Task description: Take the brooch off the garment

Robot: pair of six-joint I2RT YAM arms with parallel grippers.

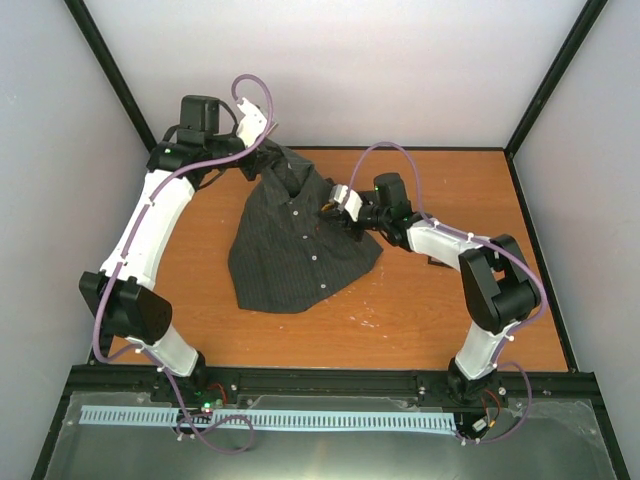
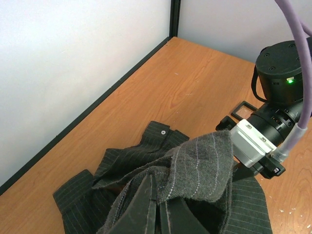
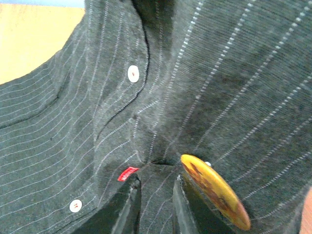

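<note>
Dark grey pinstriped shirt (image 1: 300,250) lies spread on the brown wooden table (image 1: 450,320), collar end toward the far wall, hem toward the arm bases. The collar end is raised off the table in a peak.

Left gripper (image 2: 160,192) is at that peak, clamped tight on a fold of the shirt. Cloth drapes over both black fingers (image 2: 144,209). In the top view the left gripper sits at the far end of the shirt, just before the back wall.

Right gripper (image 3: 156,183) is on the shirt front, beside the button placket, roughly mid-chest. Its two black fingers (image 3: 127,207) are drawn nearly together, with a ridge of the shirt's cloth between them, not yet pinched. The fabric puckers just beyond the tips.

Brooch, a golden-yellow oval disc (image 3: 214,192) with a brownish pattern, is still on the shirt. It is seen almost edge-on, tilted, and lies against the outer side of one right-gripper finger, not between the fingers. In the top view it is too small to make out clearly.

Small red cloth tag (image 3: 127,174) sits just beyond the other fingertip. Small white buttons (image 3: 133,73) run along the placket.

Small black square tray (image 2: 242,110) lies flat on the table beyond the right arm's wrist, apart from the shirt.
</note>
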